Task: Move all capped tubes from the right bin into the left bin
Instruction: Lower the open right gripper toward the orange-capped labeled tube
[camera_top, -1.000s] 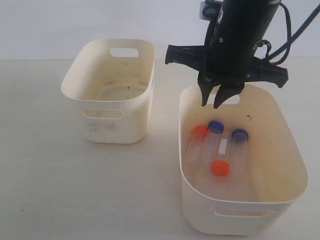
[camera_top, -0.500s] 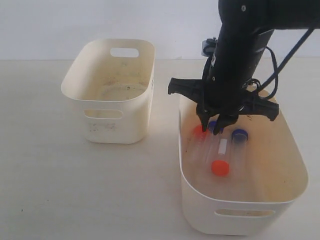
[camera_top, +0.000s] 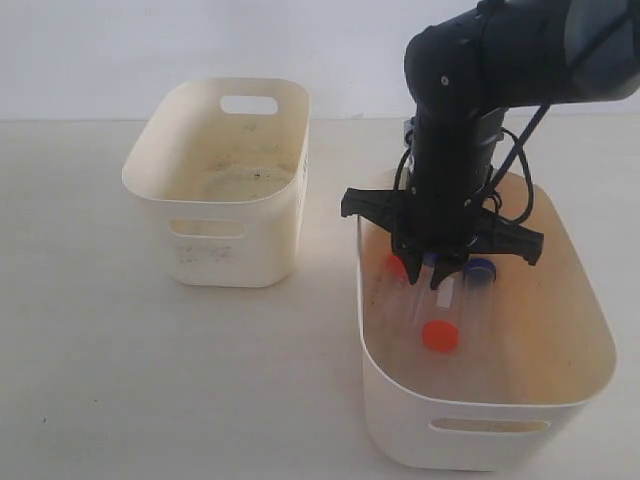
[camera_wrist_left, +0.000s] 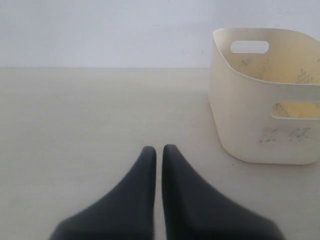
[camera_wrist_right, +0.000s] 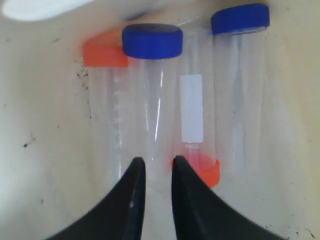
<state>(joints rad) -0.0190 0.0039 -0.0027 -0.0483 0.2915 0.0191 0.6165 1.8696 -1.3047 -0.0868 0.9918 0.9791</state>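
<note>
Standing by the counter (camera_top: 100, 380), I see two cream bins on it, well apart. All four tubes (camera_wrist_right: 150, 125) lie side by side on the yellowish floor of the right bin (camera_top: 470, 440), the wider one, packed so that neighbours touch. Taken in order across the row, the first has an orange cap (camera_wrist_right: 102, 54), the second a blue cap (camera_wrist_right: 152, 41), the third wears a white label (camera_wrist_right: 191, 107), and the fourth has a blue cap (camera_wrist_right: 240, 17). The labelled one lies the other way round, its orange cap (camera_wrist_right: 200, 171) at the opposite end from the other three caps.

The right tool (camera_top: 425, 277) is down inside this bin, right over the tubes. Its fingers (camera_wrist_right: 132, 200) stand a little apart, with a narrow gap between them. They point at the tapered end of the second tube, just beside the reversed orange cap. Whether they touch any tube I cannot tell.

The left bin (camera_top: 230, 240), the narrower one, shows dark specks on its walls and floor.

The left tool (camera_wrist_left: 155, 148) hangs over bare counter near the left bin, its fingers together with only a thin slit between them and nothing in them.
</note>
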